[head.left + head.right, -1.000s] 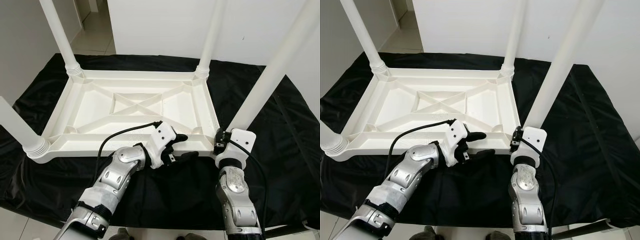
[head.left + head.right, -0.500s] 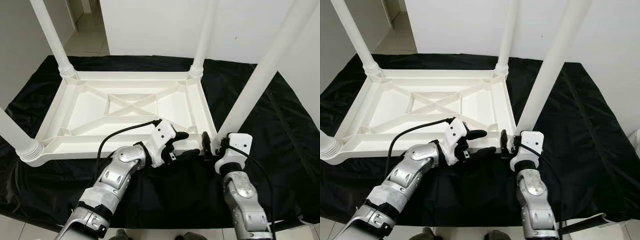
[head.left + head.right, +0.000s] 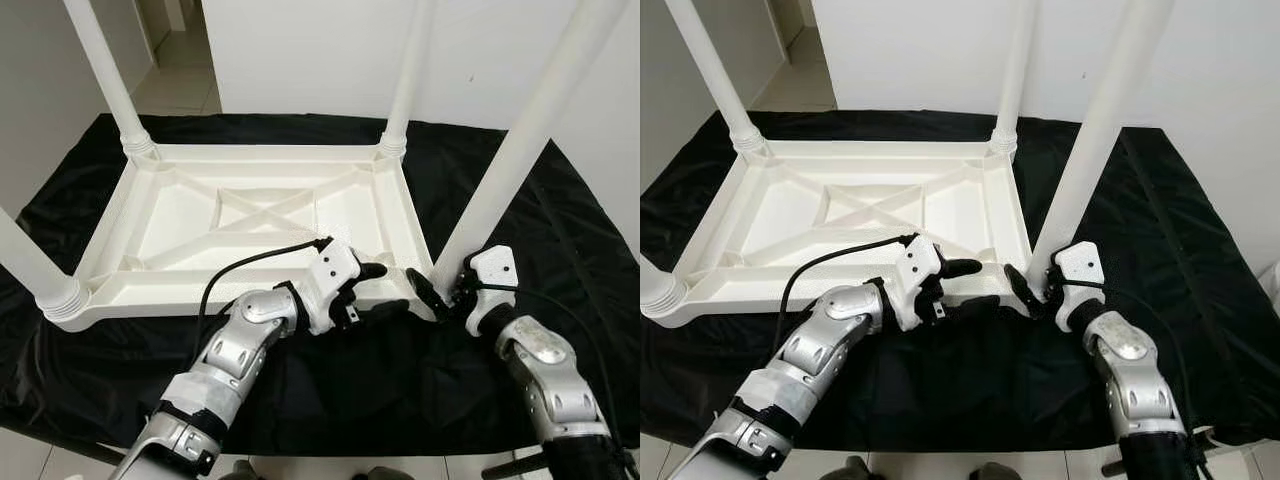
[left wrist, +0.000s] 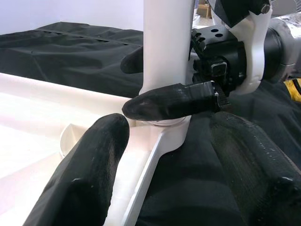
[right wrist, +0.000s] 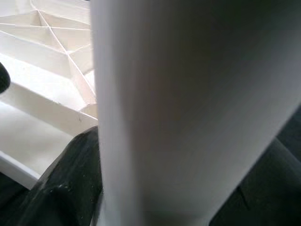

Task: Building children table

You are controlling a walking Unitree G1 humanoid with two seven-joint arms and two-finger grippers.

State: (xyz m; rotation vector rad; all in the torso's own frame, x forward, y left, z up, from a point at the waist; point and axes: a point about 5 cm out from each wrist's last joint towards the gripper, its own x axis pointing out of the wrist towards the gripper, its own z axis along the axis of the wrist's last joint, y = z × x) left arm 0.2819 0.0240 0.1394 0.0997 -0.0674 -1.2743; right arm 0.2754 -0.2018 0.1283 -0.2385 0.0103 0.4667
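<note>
So there's a white plastic kids' table (image 3: 855, 215) flipped upside down on a black cloth (image 3: 1160, 240) covering a work table, ribbed underside facing up with an X brace in the middle. Four round white legs stick up from the corners. The right gripper (image 3: 1030, 295) is wrapped around the base of the near right leg (image 3: 1090, 150), black fingers on either side of it. The left gripper (image 3: 965, 285) sits just to its left at the table's near rim, one finger above the edge and one below.
</note>
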